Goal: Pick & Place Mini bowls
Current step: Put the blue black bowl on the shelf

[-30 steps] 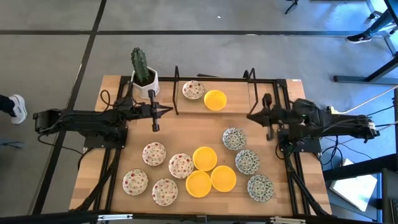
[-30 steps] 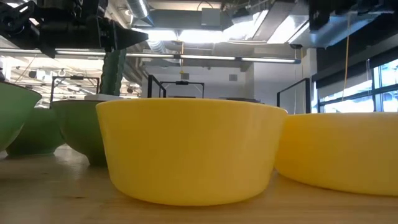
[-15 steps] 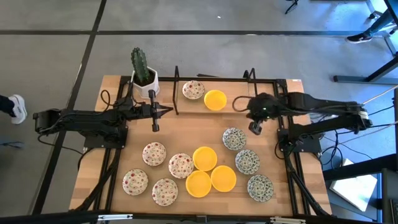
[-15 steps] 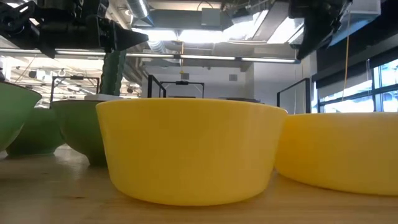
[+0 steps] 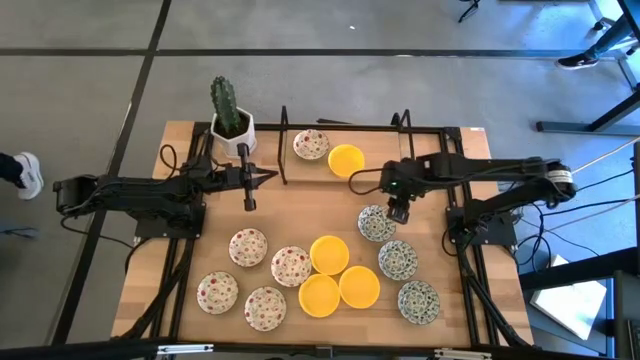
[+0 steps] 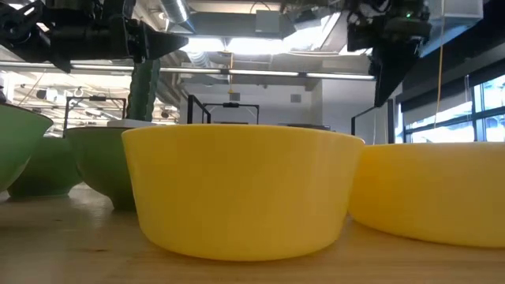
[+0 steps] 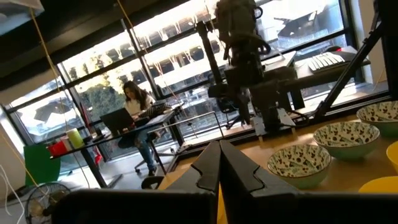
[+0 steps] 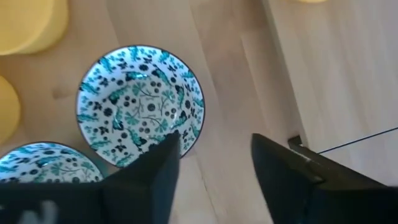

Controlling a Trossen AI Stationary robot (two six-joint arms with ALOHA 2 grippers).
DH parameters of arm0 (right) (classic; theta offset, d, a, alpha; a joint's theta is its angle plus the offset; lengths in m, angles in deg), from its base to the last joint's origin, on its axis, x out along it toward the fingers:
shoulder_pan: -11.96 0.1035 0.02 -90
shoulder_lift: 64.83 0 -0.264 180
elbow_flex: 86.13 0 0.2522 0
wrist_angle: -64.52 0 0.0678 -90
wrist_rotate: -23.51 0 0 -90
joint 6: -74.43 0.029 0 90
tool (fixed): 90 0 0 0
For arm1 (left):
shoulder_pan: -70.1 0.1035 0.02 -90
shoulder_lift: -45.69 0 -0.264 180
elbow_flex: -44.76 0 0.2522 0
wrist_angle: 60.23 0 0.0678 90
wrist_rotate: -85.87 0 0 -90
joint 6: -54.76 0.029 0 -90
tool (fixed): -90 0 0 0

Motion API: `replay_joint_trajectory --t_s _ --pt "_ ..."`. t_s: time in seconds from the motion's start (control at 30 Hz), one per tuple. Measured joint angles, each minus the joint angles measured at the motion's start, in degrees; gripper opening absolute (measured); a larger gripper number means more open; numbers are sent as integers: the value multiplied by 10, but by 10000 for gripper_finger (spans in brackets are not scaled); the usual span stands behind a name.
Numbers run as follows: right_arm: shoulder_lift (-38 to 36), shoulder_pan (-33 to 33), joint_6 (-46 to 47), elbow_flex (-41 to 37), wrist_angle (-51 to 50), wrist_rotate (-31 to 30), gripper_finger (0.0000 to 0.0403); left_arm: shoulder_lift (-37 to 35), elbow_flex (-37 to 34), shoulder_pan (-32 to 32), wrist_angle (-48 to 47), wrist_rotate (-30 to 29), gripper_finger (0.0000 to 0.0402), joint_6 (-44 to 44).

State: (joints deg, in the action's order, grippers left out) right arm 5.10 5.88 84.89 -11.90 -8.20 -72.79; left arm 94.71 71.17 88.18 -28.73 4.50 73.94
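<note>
Mini bowls lie on the wooden table [image 5: 300, 200]. Several red-speckled white ones sit at the near left [image 5: 248, 246], three yellow ones [image 5: 329, 254] in the near middle, and three green-blue patterned ones at the right [image 5: 398, 259]. One red-speckled bowl [image 5: 311, 144] and one yellow bowl [image 5: 346, 160] rest at the far edge. My right gripper [image 8: 214, 149] hangs open above the table, over the farthest green-blue bowl [image 8: 140, 102], touching nothing. My left gripper [image 5: 272, 177] is shut, held level above the far left part of the table and pointing right.
A white square pot with a cactus [image 5: 231, 125] stands at the far left corner. Two black upright wire frames [image 5: 284, 145] [image 5: 405, 140] flank the far bowls. Bare wood lies in the table's middle, between the two grippers.
My right gripper has come down closer to the table, with hardly any sideways move. It has tipped down and now hangs over the farthest green-blue bowl. The bowls have stayed where they were.
</note>
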Motion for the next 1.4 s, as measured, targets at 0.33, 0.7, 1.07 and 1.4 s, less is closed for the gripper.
replay_joint_trajectory --t_s 0.33,0.7,1.07,1.4 --pt "72 -10 45 0 18 0 245 0 0 0 0 0 2 0" --pt "143 -28 114 0 26 34 245 0 0 0 0 0 2 -4" --pt "180 -28 96 0 41 55 246 0 0 0 0 0 2 -4" --pt "221 -28 70 0 66 59 246 0 0 0 0 0 4 -5"
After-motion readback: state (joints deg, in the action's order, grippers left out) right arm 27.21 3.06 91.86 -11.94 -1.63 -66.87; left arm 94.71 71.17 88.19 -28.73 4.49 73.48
